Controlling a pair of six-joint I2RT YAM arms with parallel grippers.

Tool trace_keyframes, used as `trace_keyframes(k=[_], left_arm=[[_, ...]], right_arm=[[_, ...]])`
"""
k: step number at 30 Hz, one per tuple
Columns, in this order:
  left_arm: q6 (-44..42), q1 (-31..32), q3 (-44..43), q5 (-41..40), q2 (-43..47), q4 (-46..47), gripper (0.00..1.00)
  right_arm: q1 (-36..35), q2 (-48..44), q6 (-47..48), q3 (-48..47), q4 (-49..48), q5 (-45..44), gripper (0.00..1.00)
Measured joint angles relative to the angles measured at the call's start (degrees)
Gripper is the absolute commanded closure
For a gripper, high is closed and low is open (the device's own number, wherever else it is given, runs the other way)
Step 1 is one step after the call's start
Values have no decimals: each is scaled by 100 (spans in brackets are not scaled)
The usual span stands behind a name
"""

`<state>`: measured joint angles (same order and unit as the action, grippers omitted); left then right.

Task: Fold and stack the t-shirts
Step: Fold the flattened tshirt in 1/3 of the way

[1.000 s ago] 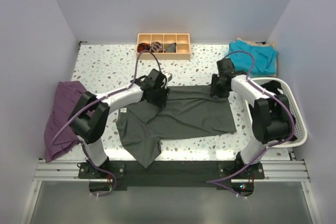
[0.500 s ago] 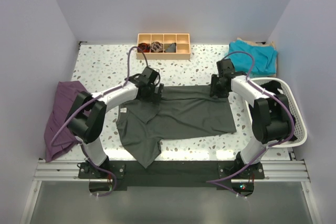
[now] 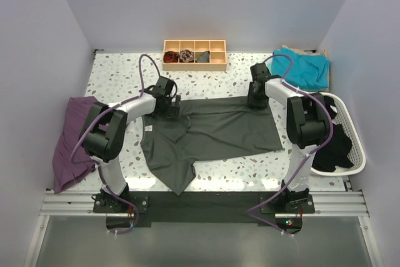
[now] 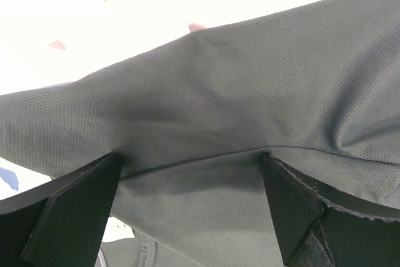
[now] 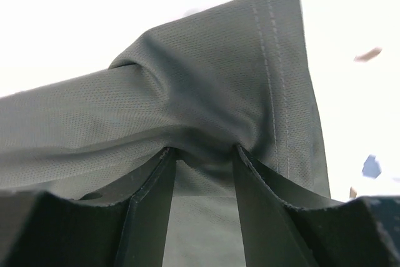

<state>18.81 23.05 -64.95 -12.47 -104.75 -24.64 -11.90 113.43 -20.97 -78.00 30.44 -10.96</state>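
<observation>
Right now your left gripper (image 4: 190,157) is spread wide over the charcoal t-shirt (image 3: 212,132), at its far left edge. Your right gripper (image 5: 203,151) pinches the bunched far right hem corner. The shirt lies mid-table (image 3: 119,73), its near left part rumpled. The teal t-shirt (image 3: 303,67) lies at the far right corner.

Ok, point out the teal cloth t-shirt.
In the top view, the teal t-shirt lies at the table's far right corner, beyond the white basket.

Arms (image 3: 134,112) are covering the far corners of the charcoal t-shirt (image 3: 215,132); the far tray (image 3: 194,65) is showing contents too small to name.
</observation>
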Motion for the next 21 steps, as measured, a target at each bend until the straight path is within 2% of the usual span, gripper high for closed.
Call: trace_keyframes(k=[5,10,15,21], left_arm=[[-199,-238,-448,-37,-358,118,0],[-466,-463,-1126,-203,-861,177,0],[-713,-527,-1646,-258,-1215,190,0],[-903,-531,-1609,-96,-1075,188,0]], right_arm=[[107,374,-72,-542,55,-240,53],[216,450,-140,-645,35,-289,53],[243,306,-118,-387,-249,-186,53],[334,-234,-28,236,-481,199,50]])
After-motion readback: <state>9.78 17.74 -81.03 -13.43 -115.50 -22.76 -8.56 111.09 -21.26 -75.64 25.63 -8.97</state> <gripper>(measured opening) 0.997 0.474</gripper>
